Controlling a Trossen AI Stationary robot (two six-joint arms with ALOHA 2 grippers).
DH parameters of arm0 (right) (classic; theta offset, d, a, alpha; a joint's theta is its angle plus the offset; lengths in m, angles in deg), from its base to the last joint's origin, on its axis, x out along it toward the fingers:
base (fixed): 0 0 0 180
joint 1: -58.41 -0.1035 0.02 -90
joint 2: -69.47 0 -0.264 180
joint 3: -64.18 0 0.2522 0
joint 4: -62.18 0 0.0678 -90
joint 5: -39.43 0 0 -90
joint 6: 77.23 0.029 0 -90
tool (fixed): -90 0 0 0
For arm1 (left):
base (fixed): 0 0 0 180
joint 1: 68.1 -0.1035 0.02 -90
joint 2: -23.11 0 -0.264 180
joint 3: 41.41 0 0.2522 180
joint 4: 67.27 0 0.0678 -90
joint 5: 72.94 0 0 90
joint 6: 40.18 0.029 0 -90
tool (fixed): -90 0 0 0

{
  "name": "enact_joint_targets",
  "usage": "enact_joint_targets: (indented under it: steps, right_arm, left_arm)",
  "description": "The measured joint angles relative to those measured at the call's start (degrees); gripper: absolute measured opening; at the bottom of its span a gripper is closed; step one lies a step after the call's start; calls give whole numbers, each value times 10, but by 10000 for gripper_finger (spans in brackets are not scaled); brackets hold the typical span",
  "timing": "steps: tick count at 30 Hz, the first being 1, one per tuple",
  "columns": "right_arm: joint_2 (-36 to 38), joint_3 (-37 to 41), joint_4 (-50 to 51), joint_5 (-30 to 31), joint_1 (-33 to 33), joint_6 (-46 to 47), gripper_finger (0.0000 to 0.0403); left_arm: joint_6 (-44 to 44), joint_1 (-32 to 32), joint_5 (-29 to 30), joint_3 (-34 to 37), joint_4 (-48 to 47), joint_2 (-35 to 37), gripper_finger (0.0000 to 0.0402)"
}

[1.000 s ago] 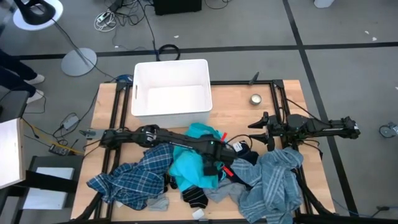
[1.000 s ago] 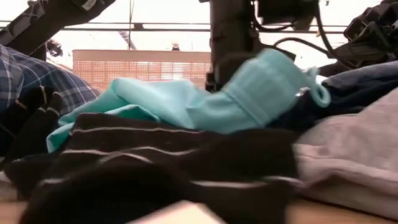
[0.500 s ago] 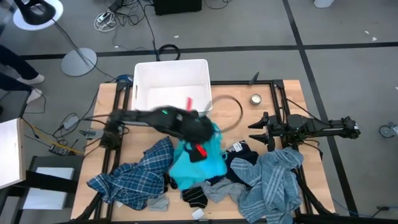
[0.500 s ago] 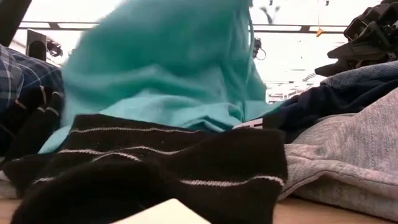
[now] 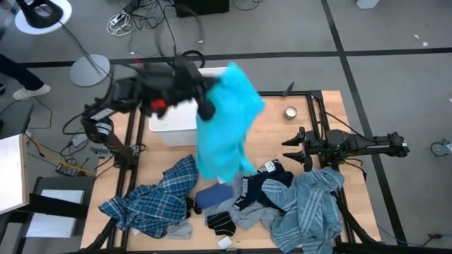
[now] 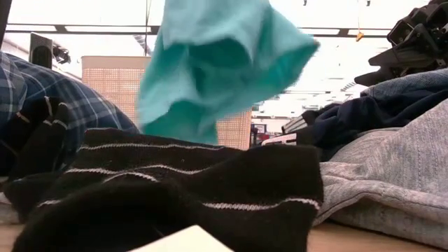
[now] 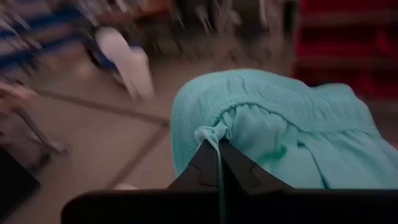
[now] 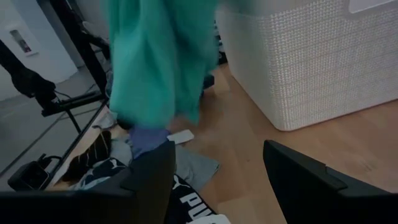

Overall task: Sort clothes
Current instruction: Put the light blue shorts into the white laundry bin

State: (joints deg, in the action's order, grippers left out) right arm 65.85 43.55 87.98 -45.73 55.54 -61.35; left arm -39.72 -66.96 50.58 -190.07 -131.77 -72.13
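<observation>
My left gripper point(image 5: 206, 104) is raised high over the white bin's point(image 5: 166, 125) right side and is shut on the turquoise shorts point(image 5: 224, 127). The shorts hang down past the bin toward the pile; they also show in the low view point(image 6: 224, 63) and the left wrist view point(image 7: 286, 137). On the table lie the blue plaid shirt point(image 5: 152, 201), the light-blue striped shirt point(image 5: 311, 208), a navy piece point(image 5: 272, 185), a black-striped piece point(image 5: 222, 223) and a grey piece point(image 5: 178, 231). My right gripper point(image 8: 217, 186) waits open at the table's right point(image 5: 291, 145). My left gripper point(image 7: 214, 155) pinches a bunched bit of the turquoise shorts at a gathered waistband point(image 7: 217, 127) between its two shut fingers. The shorts hang slack below the fingers, and their lower end point(image 6: 182, 126) is lifted clear of the pile.
The white bin point(image 8: 311, 68) stands at the table's far edge, left of centre. A small round tin point(image 5: 290, 112) sits on bare wood at the far right. The clothes pile covers the near half of the table, with the black-striped piece point(image 6: 189, 189) nearest the low camera.
My left gripper has risen quickly from the middle of the pile and swung toward the table's far left, over the bin. It has carried the turquoise shorts with it. The shorts lay bunched on the pile and now hang lifted clear of it.
</observation>
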Motion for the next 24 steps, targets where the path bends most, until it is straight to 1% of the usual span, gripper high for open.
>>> enact_joint_targets:
  steps: [4, 8, 11, 13, 15, 19, 21, 24]
  right_arm:
    - [0, 0, 0, 0, 0, 0, 247]
    - [0, 0, 0, 0, 0, 0, 247]
    - [0, 0, 0, 0, 0, 0, 247]
    - [0, 0, 0, 0, 0, 0, 247]
    - [0, 0, 0, 0, 0, 0, 247]
    - [0, 0, 0, 0, 0, 0, 247]
    - [0, 0, 0, 0, 0, 0, 247]
    - [0, 0, 0, 0, 0, 0, 247]
  left_arm:
    - [86, -35, 3, 0, 142, 15, 0]
    - [189, -60, 3, 0, 283, 16, 0]
    - [268, -77, 3, 0, 367, 16, 0]
    - [299, -91, 3, 0, 397, 16, 0]
    - [308, -106, 6, -1, 401, 17, 0]
    - [310, -136, 18, -1, 356, 23, 0]
    - [310, -147, 32, -1, 319, 32, 0]
    - [308, -160, 58, -1, 239, 46, 0]
